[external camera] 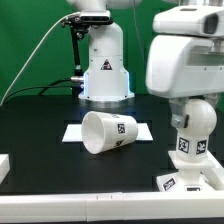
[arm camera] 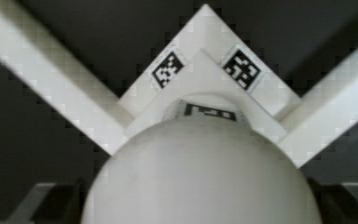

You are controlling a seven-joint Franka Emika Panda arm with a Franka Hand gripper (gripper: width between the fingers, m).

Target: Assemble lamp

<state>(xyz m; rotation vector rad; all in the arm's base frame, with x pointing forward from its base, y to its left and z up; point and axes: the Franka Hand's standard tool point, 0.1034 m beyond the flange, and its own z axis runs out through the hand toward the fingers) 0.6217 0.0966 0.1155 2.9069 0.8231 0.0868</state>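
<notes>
The lamp bulb [arm camera: 202,168] is found at the exterior view's right, held upright under the arm [external camera: 186,50], with its tagged neck pointing down right above the lamp base [external camera: 186,181]. Whether the neck is actually seated in the base or just touching it can't be made out from here.

In the wrist view the bulb's round top fills most of the picture, and the base is seen past it with two square tags showing. Two white bars are seen running off diagonally from there; what they belong to can't really be told.

The gripper [arm camera: 199,203] is placed straight over the bulb, with one dark finger [arm camera: 46,203] seen on each side of it. So the jaws are set either side of the ball, but whether it's actually being pinched or just straddled can't be told, since the contact spots are out of sight.

The lamp shade [external camera: 108,132] is left lying on its side in the middle of the black counter [external camera: 40,120], well apart from the base, with a tag facing the camera. It's resting just in front of the white board [external camera: 72,132]. Behind that, the robot's white pedestal [external camera: 105,72] is seen against a green backdrop.
</notes>
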